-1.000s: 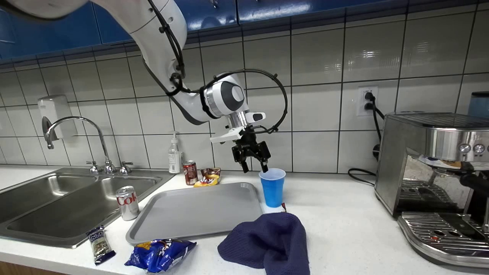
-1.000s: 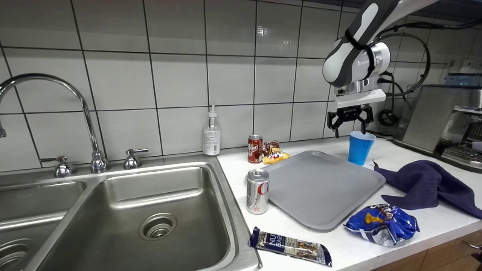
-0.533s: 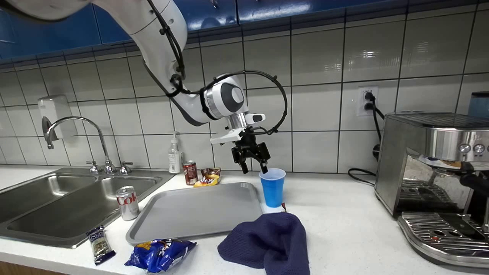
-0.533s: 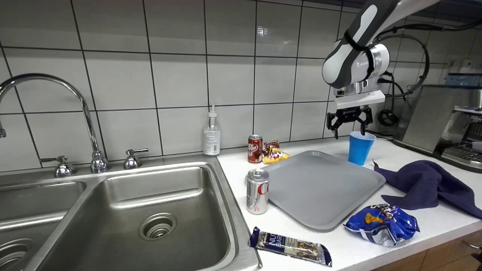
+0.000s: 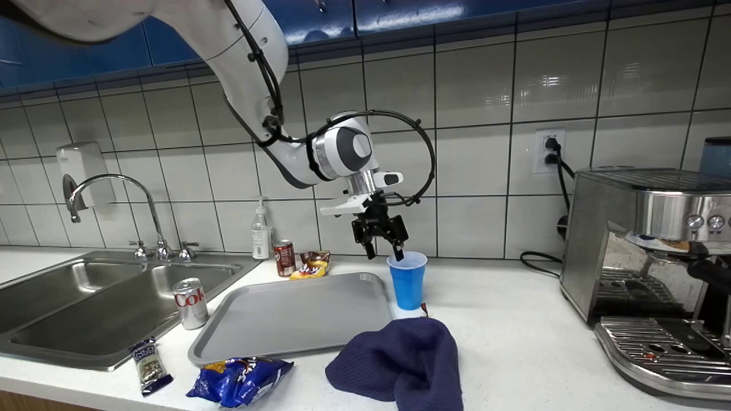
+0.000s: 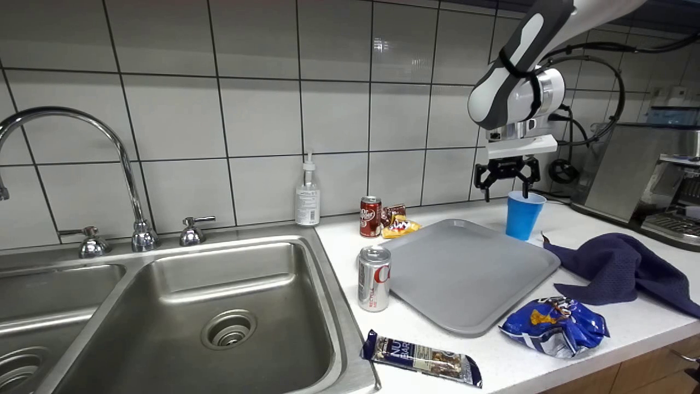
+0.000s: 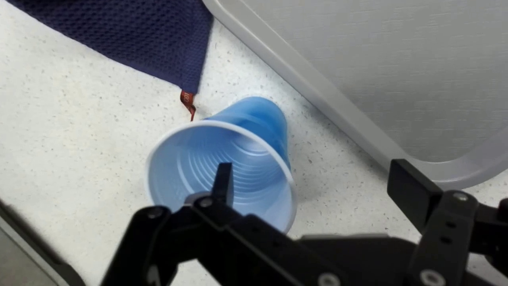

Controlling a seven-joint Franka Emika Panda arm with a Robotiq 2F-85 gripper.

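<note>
Blue cup [image 6: 525, 218] stands upright on the white tabletop [image 5: 525, 342], just beside the edge of a grey tray [image 6: 465, 284] but apart from it, as the wrist view shows. Above it hangs the black tool [image 7: 311, 174], which is released: its two fingers [image 7: 412, 194] are spread well apart. In the wrist view, one finger appears across the mouth of the cup, and the second finger appears in front of the rounded corner of the tray. Whether the first fingertip is only above the rim or touches it, I cannot tell.

Near the cup lies a crumpled dark blue cloth [image 6: 618, 268], with a small red tag [image 7: 187, 101] at its corner, close to the cup. In both exterior views, a silver can [image 6: 374, 279] stands between the tray and the metal sink [image 6: 262, 287]. A nut bar [image 6: 421, 358] and a blue snack bag [image 6: 555, 326] lie toward the front of the tabletop. Behind the tray, a dark red can [image 6: 370, 216] stands beside a brown packet [image 6: 395, 211] and a yellow packet [image 6: 402, 229]. In an exterior view, a coffee machine [image 5: 619, 211] stands well apart from the cup.
</note>
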